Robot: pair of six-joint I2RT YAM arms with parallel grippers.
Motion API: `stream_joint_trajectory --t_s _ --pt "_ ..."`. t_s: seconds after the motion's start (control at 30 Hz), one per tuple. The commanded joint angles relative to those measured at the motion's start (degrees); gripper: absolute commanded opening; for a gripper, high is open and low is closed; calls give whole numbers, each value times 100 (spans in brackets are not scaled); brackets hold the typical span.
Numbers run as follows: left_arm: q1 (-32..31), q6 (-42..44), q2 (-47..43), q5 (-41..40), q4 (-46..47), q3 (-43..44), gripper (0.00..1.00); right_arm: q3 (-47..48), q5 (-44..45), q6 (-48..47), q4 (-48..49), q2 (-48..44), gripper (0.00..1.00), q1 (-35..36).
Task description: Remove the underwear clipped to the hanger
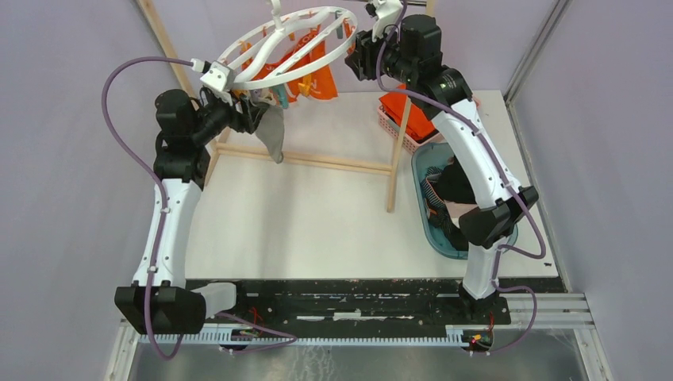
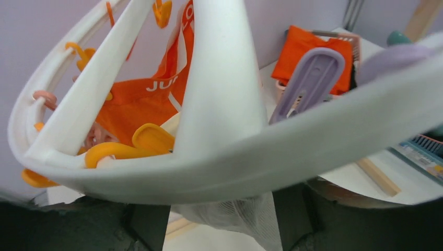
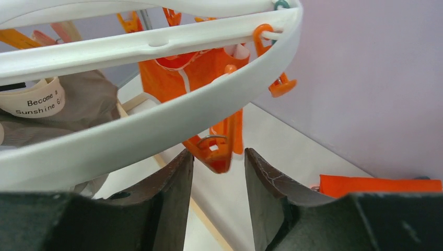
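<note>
The white ring hanger hangs tilted from the bar, with orange pegs under its rim. Bright orange underwear is clipped beneath it and also shows in the left wrist view and the right wrist view. Beige-grey underwear hangs under the ring's left side. My left gripper is open just below the rim, and the mesh fabric hangs between its fingers. My right gripper is open at the ring's right edge, its jaws standing either side of an orange peg without touching it.
A wooden-post frame carries the hanger. A pink basket holds a folded orange cloth. A teal basket at the right holds a black garment, partly hidden by my right arm. Pale lavender walls close in on both sides.
</note>
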Motion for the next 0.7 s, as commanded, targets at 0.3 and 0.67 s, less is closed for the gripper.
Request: stream_joint_trajectory --t_s 0.3,0.67 --pt "-35 -1405 214 1727 1416 -176 30 -1506 -911 518 46 -1196 66 -35" --pt "-280 -1941 -513 1571 2083 -1094 21 -3194 -2046 546 894 -2024 70 338"
